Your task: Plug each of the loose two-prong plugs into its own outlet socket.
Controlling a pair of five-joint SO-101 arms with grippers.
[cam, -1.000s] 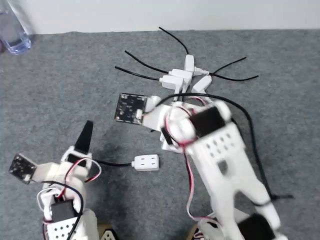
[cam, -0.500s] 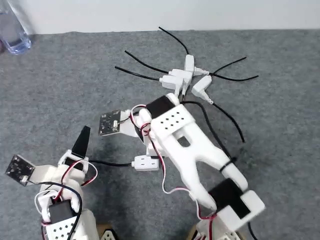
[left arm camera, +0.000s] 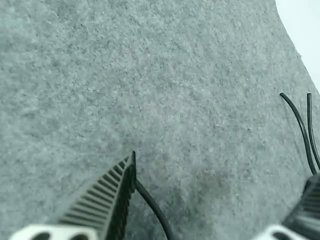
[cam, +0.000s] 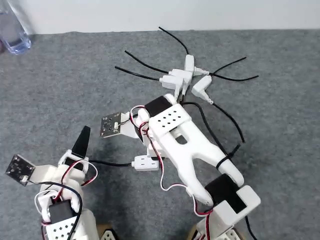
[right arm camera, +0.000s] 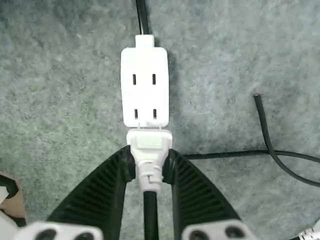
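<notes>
My right gripper (right arm camera: pixel 148 156) is shut on a white two-prong plug (right arm camera: pixel 148 145). The plug's prongs meet the near end of the white outlet block (right arm camera: pixel 144 85), which lies flat with two pairs of slots facing up. In the high view the right arm (cam: pixel 175 130) hangs over that outlet block (cam: pixel 145 163). My left gripper (left arm camera: pixel 210 215) stands open low over the mat, and the outlet's black cable (left arm camera: pixel 155 212) runs beside one finger (left arm camera: pixel 107 200). Several loose white plugs (cam: pixel 181 76) with black cords lie in a cluster farther back.
The grey mat (cam: pixel 60 90) covers the table up to a white wall at the back. A clear bottle (cam: pixel 12 35) stands at the far left corner. A loose cord end (right arm camera: pixel 257 97) lies to one side of the outlet block.
The right arm has come down closer to the outlet block, carrying a plug. The left arm has drawn back a little toward its base.
</notes>
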